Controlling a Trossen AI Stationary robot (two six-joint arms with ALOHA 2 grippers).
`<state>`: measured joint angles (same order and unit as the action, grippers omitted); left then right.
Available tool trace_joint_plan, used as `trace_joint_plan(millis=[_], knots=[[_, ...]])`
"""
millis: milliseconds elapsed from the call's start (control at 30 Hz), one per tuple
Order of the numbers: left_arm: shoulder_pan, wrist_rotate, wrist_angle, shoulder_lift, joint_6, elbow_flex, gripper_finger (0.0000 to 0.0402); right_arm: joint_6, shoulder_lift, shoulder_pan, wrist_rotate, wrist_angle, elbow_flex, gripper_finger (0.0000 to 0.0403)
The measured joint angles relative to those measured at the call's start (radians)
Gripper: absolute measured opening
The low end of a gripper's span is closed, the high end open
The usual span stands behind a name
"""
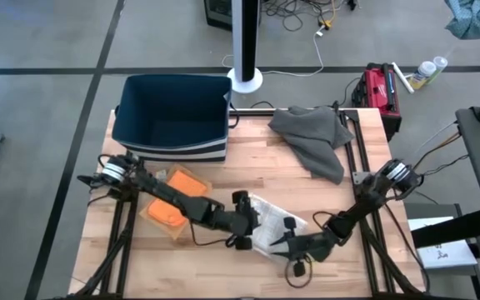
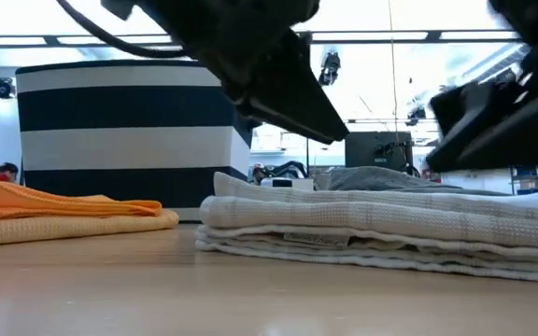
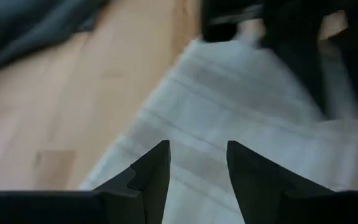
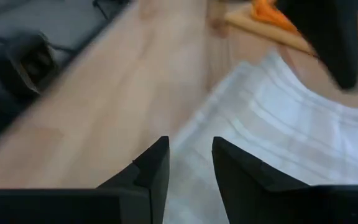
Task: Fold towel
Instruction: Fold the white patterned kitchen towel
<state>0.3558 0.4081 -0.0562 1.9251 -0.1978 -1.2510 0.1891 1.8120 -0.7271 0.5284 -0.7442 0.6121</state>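
A white towel [image 1: 271,223] with faint stripes lies folded in several layers, flat on the wooden table near its front edge; the low view shows the stack [image 2: 381,229] from the side. My left gripper [image 1: 248,222] hovers open over the towel's left part [image 3: 197,146], the cloth showing through the gap between its fingers. From the right, my right gripper [image 1: 287,240] stands open over the towel's near edge [image 4: 190,142]. In the low view both grippers hang above the stack, clear of it.
An orange towel [image 1: 173,205] lies folded to the left of the white one. A crumpled grey towel [image 1: 313,137] lies at the far right. A blue striped bin [image 1: 173,117] stands at the far left. Bare wood [image 1: 248,171] lies between them.
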Motion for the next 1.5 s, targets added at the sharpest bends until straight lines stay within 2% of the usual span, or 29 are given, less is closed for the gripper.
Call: trace_joint_plan(millis=[200, 367, 467, 633, 767, 933, 1067, 1167, 1233, 1300, 1367, 1500], knots=[[0.097, 0.014, 0.001, 0.054, -0.154, 0.052, 0.0151, -0.029, 0.080, 0.047, -0.117, -0.060, 0.002, 0.0105], [0.146, 0.043, 0.012, 0.124, -0.217, 0.057, 0.0151, -0.027, 0.113, 0.047, -0.125, -0.053, 0.005, 0.0094], [0.150, 0.061, 0.010, 0.133, -0.230, 0.055, 0.0151, -0.049, 0.087, 0.050, -0.129, -0.039, 0.009, 0.0090], [0.152, 0.075, -0.023, 0.091, -0.179, 0.046, 0.0151, -0.105, 0.053, 0.054, -0.129, -0.050, 0.081, 0.0091], [0.148, 0.080, -0.011, 0.032, -0.121, 0.032, 0.0151, -0.096, 0.103, 0.065, -0.133, -0.025, 0.127, 0.0095], [0.102, 0.135, -0.070, 0.013, -0.027, 0.036, 0.0151, 0.032, 0.170, 0.081, -0.154, 0.031, 0.137, 0.0095], [0.032, 0.116, -0.041, 0.008, -0.003, 0.059, 0.0151, 0.066, 0.091, 0.069, -0.163, 0.067, 0.133, 0.0087], [0.021, 0.094, 0.047, 0.016, 0.006, 0.129, 0.0151, 0.047, -0.050, 0.052, -0.078, 0.169, 0.132, 0.0080], [0.030, 0.084, 0.124, 0.016, 0.002, 0.185, 0.0151, 0.042, -0.126, 0.045, 0.038, 0.311, 0.105, 0.0076], [0.047, 0.085, 0.210, 0.016, -0.035, 0.240, 0.0151, 0.046, -0.166, 0.049, 0.141, 0.358, 0.065, 0.0073], [0.064, 0.094, 0.267, 0.017, -0.084, 0.293, 0.0151, 0.047, -0.195, 0.071, 0.202, 0.293, 0.012, 0.0070], [0.109, 0.144, 0.337, 0.018, -0.171, 0.353, 0.0151, 0.112, -0.140, 0.154, 0.138, 0.092, -0.087, 0.0060]])
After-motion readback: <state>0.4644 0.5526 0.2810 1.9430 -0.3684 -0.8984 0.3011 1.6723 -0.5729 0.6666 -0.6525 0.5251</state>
